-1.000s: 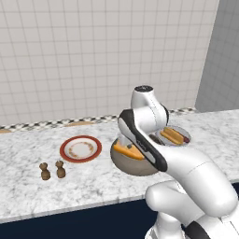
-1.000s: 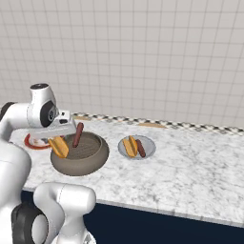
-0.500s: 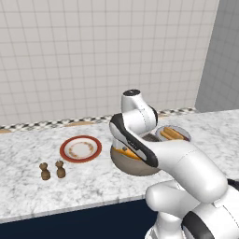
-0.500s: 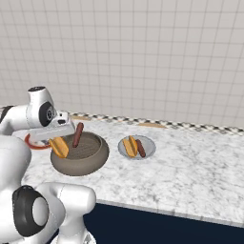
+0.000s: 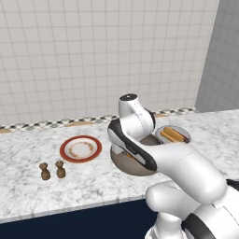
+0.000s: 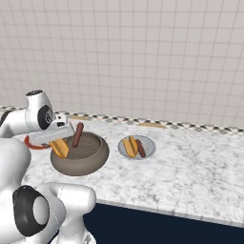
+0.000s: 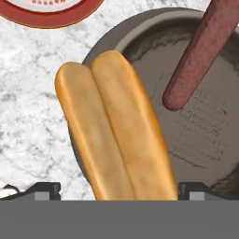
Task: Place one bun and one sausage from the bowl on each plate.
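One bun (image 7: 116, 135) and one sausage (image 7: 200, 56) were left at the bowl (image 6: 95, 159); the grey plate (image 6: 148, 150) already carried its pair. The bun leaned over the bowl's rim on the side facing the red-rimmed plate (image 5: 70, 156), its long axis running straight out from the claw (image 7: 119, 189), near end low between the two finger tips. The fingers stood apart on either side of it, but whether they pressed it could not be told, since the contact was cut off at the frame's edge. From the left base camera the arm hid most of the bowl. The sausage rested against the far wall.
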